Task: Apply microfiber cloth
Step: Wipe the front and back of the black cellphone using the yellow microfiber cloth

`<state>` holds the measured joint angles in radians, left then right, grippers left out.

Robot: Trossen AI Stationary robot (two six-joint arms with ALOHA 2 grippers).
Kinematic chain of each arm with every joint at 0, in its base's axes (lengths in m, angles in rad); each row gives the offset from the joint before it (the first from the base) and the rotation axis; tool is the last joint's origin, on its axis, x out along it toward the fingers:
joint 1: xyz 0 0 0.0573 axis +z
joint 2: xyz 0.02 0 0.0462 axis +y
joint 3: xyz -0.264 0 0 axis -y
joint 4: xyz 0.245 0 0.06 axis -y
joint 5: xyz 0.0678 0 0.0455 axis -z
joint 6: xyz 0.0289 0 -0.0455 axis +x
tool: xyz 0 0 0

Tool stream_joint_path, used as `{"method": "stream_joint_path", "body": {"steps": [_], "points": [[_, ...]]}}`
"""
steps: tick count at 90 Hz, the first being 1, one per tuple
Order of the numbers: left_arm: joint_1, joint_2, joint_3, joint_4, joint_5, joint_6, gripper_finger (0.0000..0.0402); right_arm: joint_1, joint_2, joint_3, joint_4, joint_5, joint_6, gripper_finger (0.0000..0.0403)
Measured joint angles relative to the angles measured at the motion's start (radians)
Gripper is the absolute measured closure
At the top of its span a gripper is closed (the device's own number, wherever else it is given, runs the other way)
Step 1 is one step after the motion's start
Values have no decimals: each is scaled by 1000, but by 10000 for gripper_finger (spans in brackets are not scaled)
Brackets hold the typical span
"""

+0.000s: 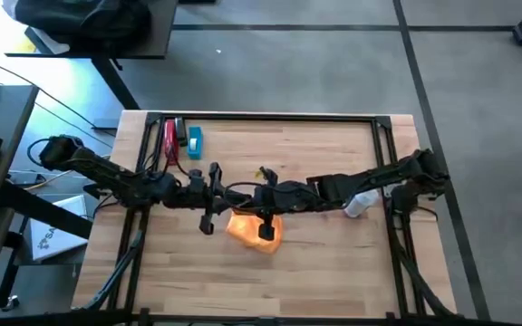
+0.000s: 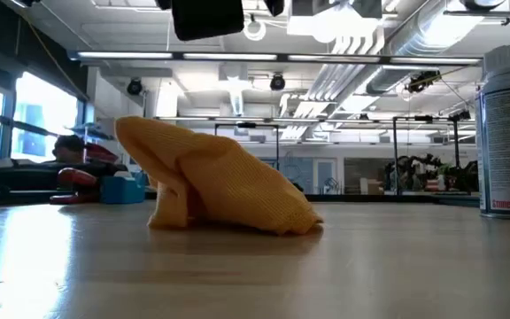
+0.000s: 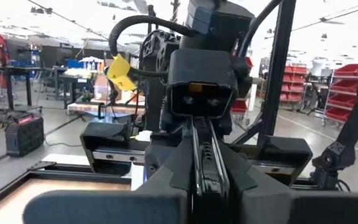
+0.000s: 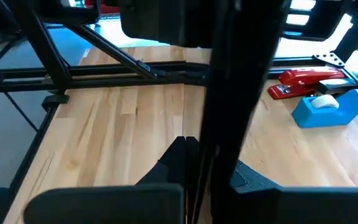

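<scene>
Orange cloth sits crumpled on the wood table, near centre, a bit toward the front edge. Both arms meet right above it in the high view.

High view only: left gripper just left of the cloth, right gripper over its top edge. Whether either one touches the fabric, can't tell from above. Bottle lies under the right arm. Red stapler and blue tape dispenser sit at the back-left corner.

Low view only: the cloth is a humped mound, high on one side, tapering flat to the other, long axis across the picture. It rests on the table with nothing gripping it there. Bottle stands upright at the edge.

Left wrist view: own fingers pressed together, clenched on nothing, facing the other arm's wrist. No cloth seen.

Right wrist view: fingers also closed and empty, bare wood below, stapler and dispenser beyond.
</scene>
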<state>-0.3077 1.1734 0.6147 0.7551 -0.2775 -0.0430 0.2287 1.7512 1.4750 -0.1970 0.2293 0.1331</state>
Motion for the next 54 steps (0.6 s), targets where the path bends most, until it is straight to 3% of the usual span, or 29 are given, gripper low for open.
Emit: {"method": "stream_joint_path", "body": {"steps": [12,26,41,54], "points": [[-3,-23,0,-15,-12,-18,396,0,-4,0,1,6,-26,369],[-30,-102,0,-126,-54,-24,397,2,-12,36,-80,6,-45,294],[-87,-228,0,-274,-190,-30,397,21,-14,56,-175,50,-46,215],[-129,-308,0,-410,-334,-75,397,55,-13,6,-168,119,-61,173]]}}
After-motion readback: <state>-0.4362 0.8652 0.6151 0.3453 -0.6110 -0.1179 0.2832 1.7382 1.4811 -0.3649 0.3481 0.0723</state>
